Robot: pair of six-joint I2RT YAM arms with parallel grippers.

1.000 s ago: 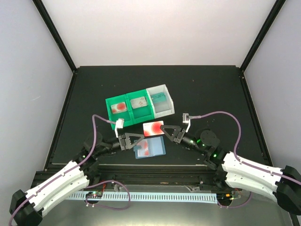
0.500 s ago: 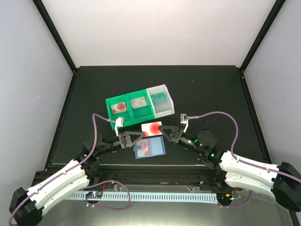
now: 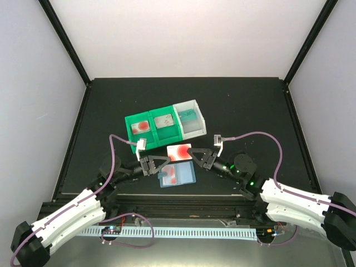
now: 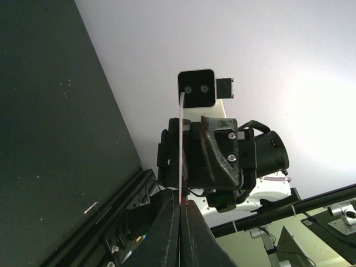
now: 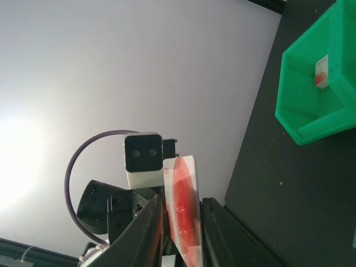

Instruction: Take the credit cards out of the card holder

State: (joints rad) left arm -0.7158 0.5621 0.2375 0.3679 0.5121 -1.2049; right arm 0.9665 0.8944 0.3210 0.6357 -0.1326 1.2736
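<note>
Card holder (image 3: 186, 176) of light-blue translucent plastic lies flat on the dark counter (image 3: 250, 105), just on the near side of both claws and under the gap between them, with a red patch showing through its left half. Above it, the left claw (image 4: 179, 207) is closed tight on one end of a white card (image 3: 179, 151) with a red disc. From the left wrist the card shows only as a thin edge rising from between the pressed fingers. The right claw (image 5: 182, 203) faces it from the other side, its jaws a little parted with the card's other end standing between them. I cannot tell whether they touch it. Beyond the claws, close to them, a green bin (image 3: 156, 139) and a white bin (image 3: 198, 127) stand side by side. The green one holds a red-marked card in its left compartment, and a teal card (image 3: 189, 115) lies in the white one.
</note>
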